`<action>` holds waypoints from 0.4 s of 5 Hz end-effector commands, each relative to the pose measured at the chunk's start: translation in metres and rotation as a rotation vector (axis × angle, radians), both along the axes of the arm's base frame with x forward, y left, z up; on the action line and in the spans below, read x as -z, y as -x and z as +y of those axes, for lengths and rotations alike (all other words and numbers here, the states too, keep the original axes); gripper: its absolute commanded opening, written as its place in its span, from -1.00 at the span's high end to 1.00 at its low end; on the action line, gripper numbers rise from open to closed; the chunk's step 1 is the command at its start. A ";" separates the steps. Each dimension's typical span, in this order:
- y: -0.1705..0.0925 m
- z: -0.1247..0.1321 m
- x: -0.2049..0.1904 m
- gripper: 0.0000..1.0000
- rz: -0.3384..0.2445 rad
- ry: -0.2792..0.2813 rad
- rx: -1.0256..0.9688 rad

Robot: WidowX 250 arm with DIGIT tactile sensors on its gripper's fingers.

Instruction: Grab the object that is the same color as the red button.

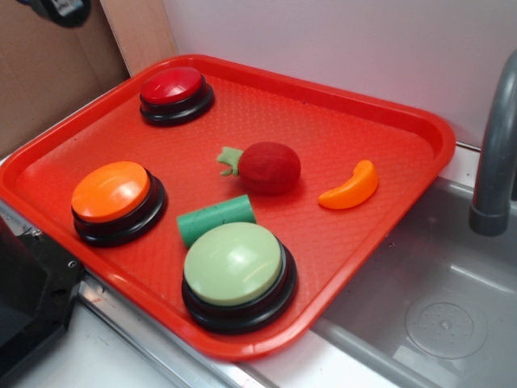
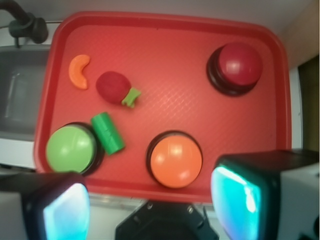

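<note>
The object, a dark red fuzzy toy fruit [image 1: 269, 167] with a pale green stem, lies near the middle of the red tray [image 1: 363, 89]. In the wrist view the toy fruit [image 2: 112, 86] is at the upper left. The red button [image 1: 172, 86] stands in the tray's far left corner and shows in the wrist view as the red button [image 2: 241, 64] at the upper right. My gripper [image 2: 150, 205] hangs high above the tray's left side, well apart from the fruit. It is open, its two glowing pads [image 2: 65, 210] spread wide with nothing between them.
An orange-domed button [image 1: 111, 192], a pale green-domed button [image 1: 233, 264], a green cylinder [image 1: 216, 218] and an orange crescent [image 1: 352, 187] share the tray. A grey faucet [image 1: 494, 145] and steel sink [image 1: 436, 315] are on the right. The black robot base [image 1: 28, 299] sits at the lower left.
</note>
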State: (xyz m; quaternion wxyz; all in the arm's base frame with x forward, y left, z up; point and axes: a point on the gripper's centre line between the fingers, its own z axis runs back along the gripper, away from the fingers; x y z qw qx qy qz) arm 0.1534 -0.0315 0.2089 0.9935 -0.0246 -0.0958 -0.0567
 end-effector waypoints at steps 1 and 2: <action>-0.052 -0.021 0.033 -1.00 -0.122 -0.041 0.245; -0.074 -0.030 0.058 -1.00 -0.161 0.000 0.341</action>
